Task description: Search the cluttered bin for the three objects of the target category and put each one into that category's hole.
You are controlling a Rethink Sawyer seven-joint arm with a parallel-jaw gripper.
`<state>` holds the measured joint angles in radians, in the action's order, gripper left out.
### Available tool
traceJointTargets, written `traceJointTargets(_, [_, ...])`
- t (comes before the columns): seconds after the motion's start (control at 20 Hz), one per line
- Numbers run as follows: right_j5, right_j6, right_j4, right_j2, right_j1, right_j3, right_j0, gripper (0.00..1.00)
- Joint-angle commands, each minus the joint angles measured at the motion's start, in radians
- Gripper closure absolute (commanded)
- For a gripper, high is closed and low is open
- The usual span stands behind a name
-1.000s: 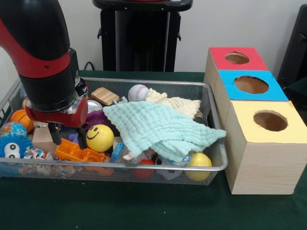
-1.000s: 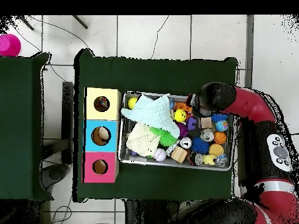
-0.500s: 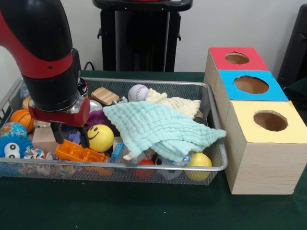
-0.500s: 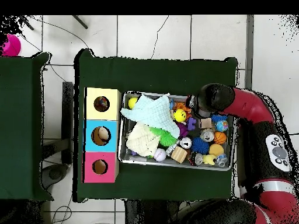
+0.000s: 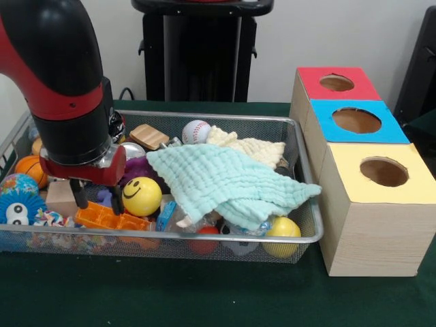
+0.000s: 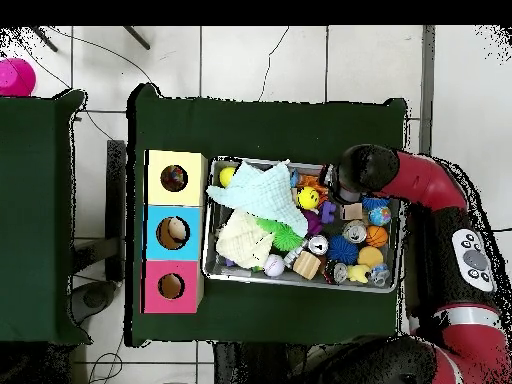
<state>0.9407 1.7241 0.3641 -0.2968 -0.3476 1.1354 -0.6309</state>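
Your gripper (image 5: 95, 199) hangs low in the bin (image 5: 204, 236), fingers apart astride the orange block (image 5: 112, 218), beside the smiley ball (image 5: 142, 195). In the front view the hole (image 5: 384, 171) lies well off to the right, past the green cloth (image 5: 228, 180).

White tiled floor (image 6: 250, 60), pale wall (image 5: 327, 34), green-covered table (image 5: 204, 293).

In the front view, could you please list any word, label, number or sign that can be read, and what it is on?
"8": on the black-and-white ball at the cluttered bin's edge; partly hidden, so uncertain.
Smiley face, no words: on the yellow ball.
Nothing readable on the boxes or the gripper.
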Motion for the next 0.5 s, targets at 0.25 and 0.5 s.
traceJointTargets(0.25, [0.071,-0.271,0.082,-0.058,0.049,-0.052,-0.006,0.00])
traceJointTargets(0.5, [0.066,-0.265,0.089,-0.052,0.056,-0.063,-0.003,0.00])
